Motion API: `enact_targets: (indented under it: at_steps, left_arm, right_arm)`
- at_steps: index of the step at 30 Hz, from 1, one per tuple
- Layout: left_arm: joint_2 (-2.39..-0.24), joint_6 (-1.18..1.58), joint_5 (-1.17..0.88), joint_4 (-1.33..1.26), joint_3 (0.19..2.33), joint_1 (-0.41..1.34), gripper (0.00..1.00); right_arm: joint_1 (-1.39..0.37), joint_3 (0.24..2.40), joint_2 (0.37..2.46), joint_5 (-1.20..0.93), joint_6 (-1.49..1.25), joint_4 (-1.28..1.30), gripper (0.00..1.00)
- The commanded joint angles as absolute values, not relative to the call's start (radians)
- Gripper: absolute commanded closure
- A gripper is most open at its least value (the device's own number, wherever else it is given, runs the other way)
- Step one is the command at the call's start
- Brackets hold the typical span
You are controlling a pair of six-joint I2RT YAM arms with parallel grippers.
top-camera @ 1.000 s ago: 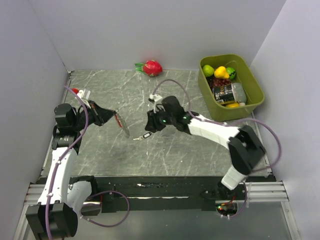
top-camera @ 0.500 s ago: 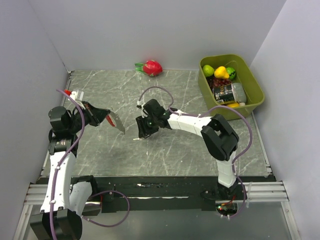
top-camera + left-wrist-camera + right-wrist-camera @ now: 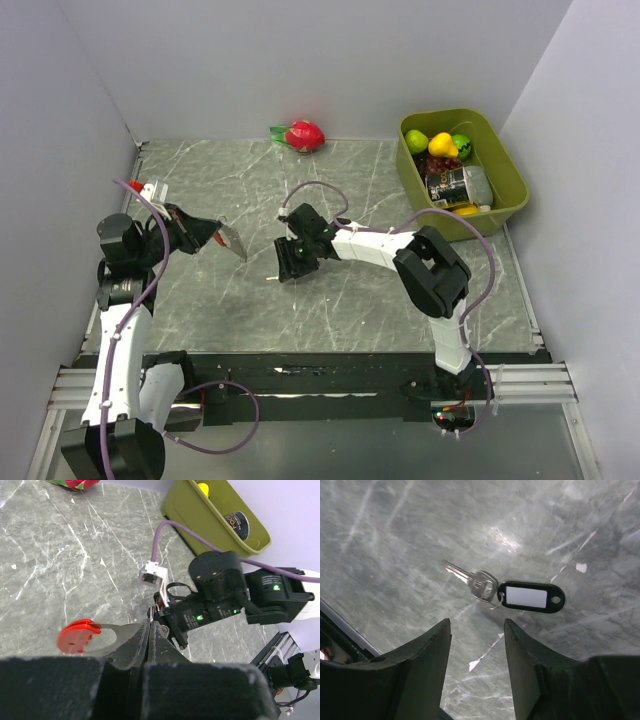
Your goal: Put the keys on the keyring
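The keys point(image 3: 479, 584) are one silver key on a small ring with a black tag point(image 3: 532, 596), lying flat on the marble table. My right gripper point(image 3: 476, 632) hangs open just above them, a finger on either side of the spot below the key. In the top view that gripper point(image 3: 286, 266) covers the key. My left gripper point(image 3: 150, 626) is shut on the keyring point(image 3: 97, 632), a flat silvery loop ending in a red disc. It holds the keyring point(image 3: 232, 243) above the table, left of the right gripper.
An olive bin point(image 3: 512, 178) with fruit and a can stands at the back right. A red dragon fruit point(image 3: 303, 134) lies against the back wall. Grey walls close in the left, back and right sides of the table.
My right gripper has come down over the key and opened wider; the key no longer shows from above. My left gripper drew the keyring slightly up and left.
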State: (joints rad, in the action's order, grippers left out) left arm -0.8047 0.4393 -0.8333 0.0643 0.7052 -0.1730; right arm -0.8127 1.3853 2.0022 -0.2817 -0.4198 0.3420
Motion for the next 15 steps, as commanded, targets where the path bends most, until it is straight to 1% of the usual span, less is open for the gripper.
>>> enact_targets:
  at_steps: [1,11,15]
  left_arm:
    - [-0.778,0.456,-0.862,0.006,0.706,-0.178,0.99]
    - [-0.779,0.457,-0.868,0.006,0.706,-0.179,0.99]
    - [-0.781,0.457,-0.873,0.008,0.706,-0.181,0.99]
  right_arm:
    - [-0.804,1.408,2.031,-0.285,-0.454,0.354,0.46]
    - [-0.762,1.401,2.072,-0.328,-0.52,0.278,0.51]
    - [-0.753,1.439,2.1,-0.344,-0.525,0.275,0.53]
